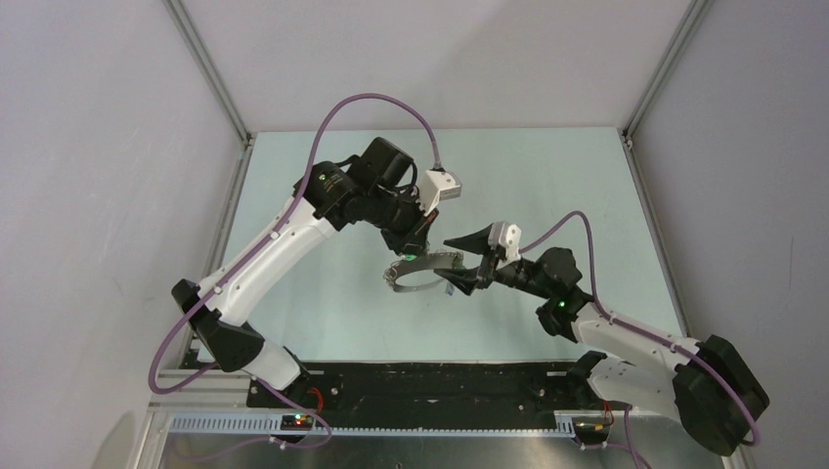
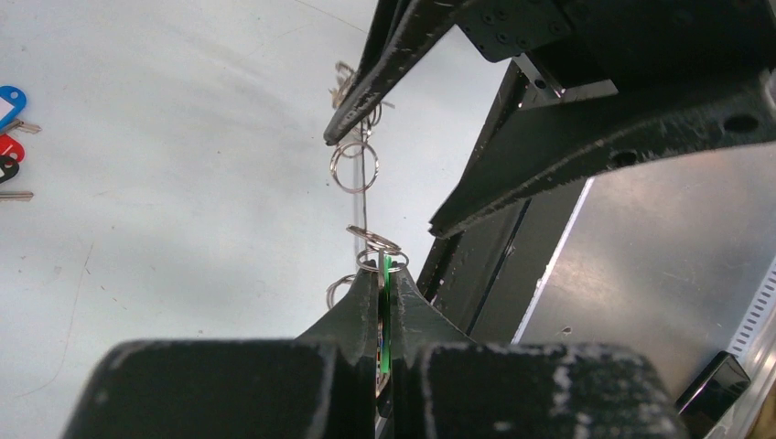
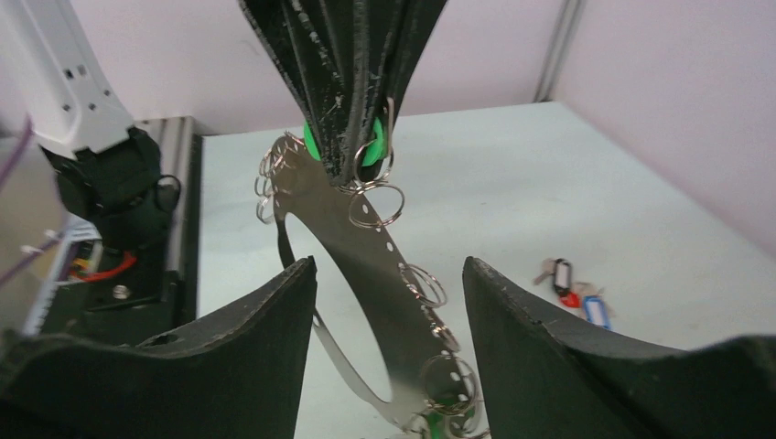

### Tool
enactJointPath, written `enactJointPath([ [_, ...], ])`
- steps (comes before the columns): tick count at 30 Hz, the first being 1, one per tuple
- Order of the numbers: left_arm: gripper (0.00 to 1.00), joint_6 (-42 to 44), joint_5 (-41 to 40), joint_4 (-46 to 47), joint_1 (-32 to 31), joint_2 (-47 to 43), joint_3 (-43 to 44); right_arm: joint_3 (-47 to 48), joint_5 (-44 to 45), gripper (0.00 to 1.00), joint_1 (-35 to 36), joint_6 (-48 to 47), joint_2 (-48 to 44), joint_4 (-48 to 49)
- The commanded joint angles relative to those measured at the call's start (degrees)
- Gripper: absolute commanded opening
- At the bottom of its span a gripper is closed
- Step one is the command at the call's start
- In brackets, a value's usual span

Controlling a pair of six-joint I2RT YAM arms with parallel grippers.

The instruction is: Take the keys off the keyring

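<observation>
The keyring [image 1: 418, 277] is a large grey metal hoop fringed with small silvery rings, held in the air edge-on. My left gripper [image 2: 382, 274] is shut on its top edge, with a green key head [image 3: 371, 151] pinched beside it. In the right wrist view the hoop [image 3: 366, 265] hangs down between the two fingers of my right gripper [image 3: 389, 265], which is open and not touching it. In the top view the right gripper [image 1: 467, 262] straddles the hoop's right side. A small blue key [image 1: 448, 288] hangs under the hoop. Split rings [image 2: 353, 167] dangle along the rim.
A loose cluster of keys with blue, red and black heads [image 3: 572, 283] lies on the pale table [image 1: 547, 186]; it also shows at the left edge of the left wrist view [image 2: 9, 128]. The black base rail [image 1: 430, 386] runs along the near edge.
</observation>
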Motion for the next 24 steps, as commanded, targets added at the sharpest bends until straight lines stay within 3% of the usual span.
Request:
enactJointPath([
  [1,0.0,1.5,0.8,2.0,0.1,-1.3,3.0,4.8,-6.2,0.63,-2.9,13.8,2.9,6.0],
  [12,0.0,1.7,0.7,2.0,0.0,-1.5,3.0,9.8,-11.6,0.65,-4.3,21.5,8.0,6.6],
  [24,0.0,1.5,1.0,1.9,0.0,-1.8,3.5,10.8,-12.7,0.53,-4.1,21.2,11.0,7.9],
])
